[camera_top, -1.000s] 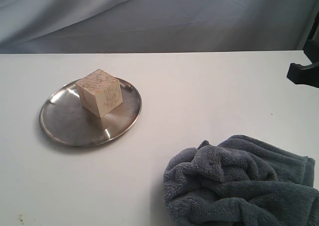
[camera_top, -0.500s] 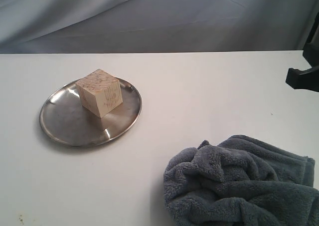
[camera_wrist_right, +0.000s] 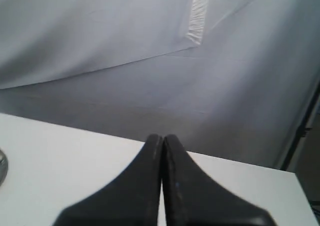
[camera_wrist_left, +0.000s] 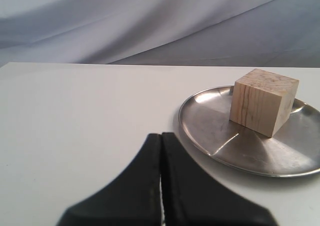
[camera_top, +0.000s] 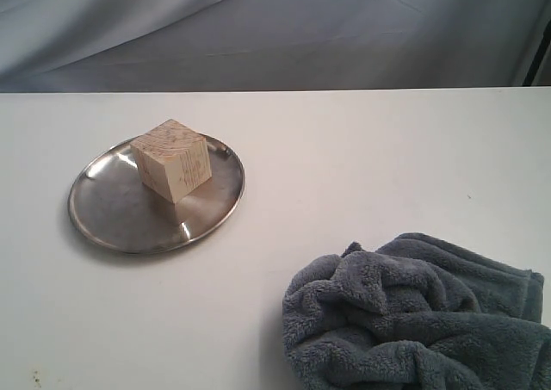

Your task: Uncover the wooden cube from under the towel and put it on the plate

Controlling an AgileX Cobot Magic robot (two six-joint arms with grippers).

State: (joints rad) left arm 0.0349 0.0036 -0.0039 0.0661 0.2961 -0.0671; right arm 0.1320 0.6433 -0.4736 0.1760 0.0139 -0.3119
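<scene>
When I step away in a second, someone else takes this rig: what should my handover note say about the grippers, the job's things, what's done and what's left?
Left gripper: fingers shut, empty, low over the table beside the plate.
Right gripper: fingers shut, empty, out of the exterior view.
Wooden cube: uncovered, resting on the plate.
Towel: bunched on the table, well apart from the plate.
Done: cube uncovered and placed.
Left: nothing of the task that I can see.
</scene>
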